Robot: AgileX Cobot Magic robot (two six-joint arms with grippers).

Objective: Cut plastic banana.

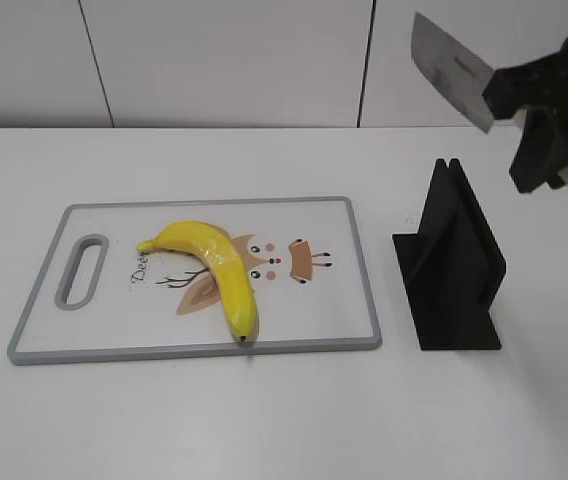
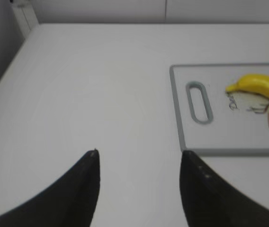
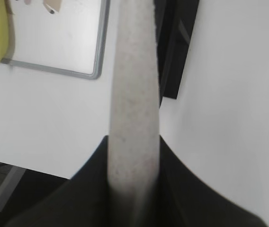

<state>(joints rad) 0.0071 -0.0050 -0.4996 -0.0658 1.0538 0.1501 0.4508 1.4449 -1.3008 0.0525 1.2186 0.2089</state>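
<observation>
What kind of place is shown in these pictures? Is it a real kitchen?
Probably a robot test bench set up like a kitchen, not a real one. A bare white table before plain white wall panels holds only a cutting board, a plastic banana and a black knife stand; the right gripper holds a knife.

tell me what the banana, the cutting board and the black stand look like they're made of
Banana: likely plastic; glossy yellow skin with bright highlights.
Cutting board: probably plastic; smooth white printed face, grey rim.
Black stand: matte black sheet, plastic or metal; cannot tell which.
</observation>
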